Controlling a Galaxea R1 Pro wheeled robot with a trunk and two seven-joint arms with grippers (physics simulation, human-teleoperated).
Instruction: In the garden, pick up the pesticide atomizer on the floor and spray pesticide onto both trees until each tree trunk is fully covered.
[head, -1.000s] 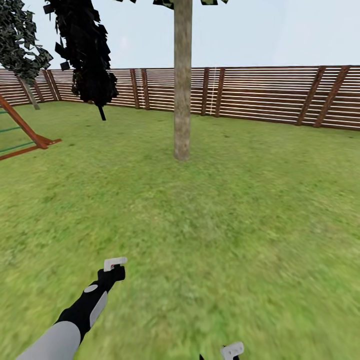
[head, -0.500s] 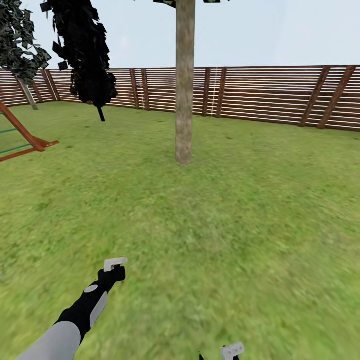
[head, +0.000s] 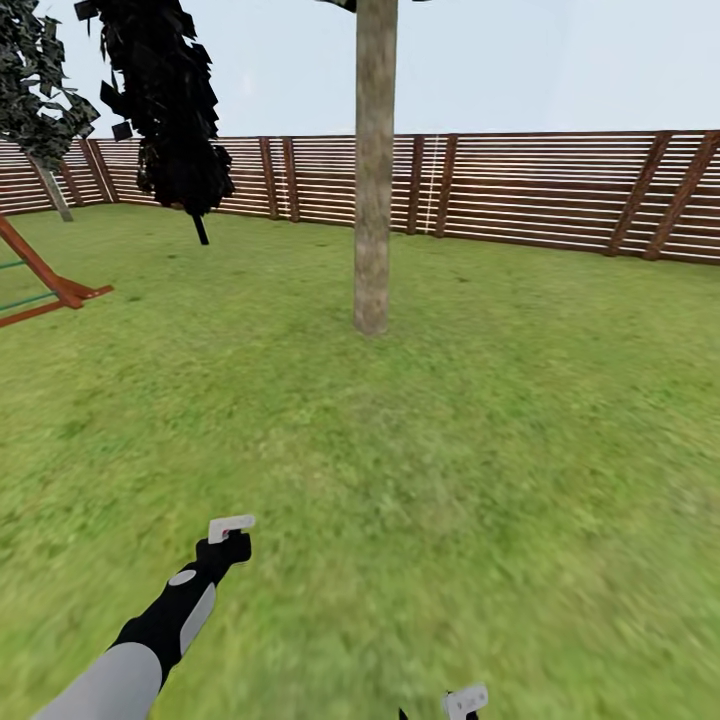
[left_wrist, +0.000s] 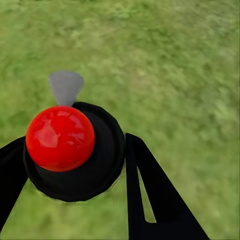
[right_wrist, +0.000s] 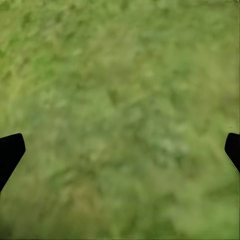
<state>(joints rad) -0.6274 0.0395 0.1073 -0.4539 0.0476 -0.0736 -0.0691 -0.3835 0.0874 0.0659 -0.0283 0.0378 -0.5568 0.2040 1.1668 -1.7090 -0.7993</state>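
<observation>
My left gripper (left_wrist: 75, 192) is shut on the pesticide atomizer (left_wrist: 102, 150), a round black body with a red knob (left_wrist: 60, 137) and a grey nozzle (left_wrist: 65, 86), held over the grass. In the head view the left gripper (head: 230, 535) hangs low at the left, above the lawn. A thick mottled grey-brown tree trunk (head: 374, 200) stands upright ahead, several arm lengths beyond it. The right gripper (head: 463, 702) sits at the bottom edge. Its black fingers (right_wrist: 10, 152) are spread wide over bare grass, open and holding nothing.
A brown slatted fence (head: 540, 190) rings the green lawn (head: 480, 430). A dark columnar tree (head: 170, 110) and a leafy tree (head: 35, 90) stand at the back left. A red wooden play frame (head: 45, 275) is at the left edge.
The whole view has shifted: the trunk and fence sit a little lower and to the right, so the camera has moved closer. Both arms hold the same pose.
</observation>
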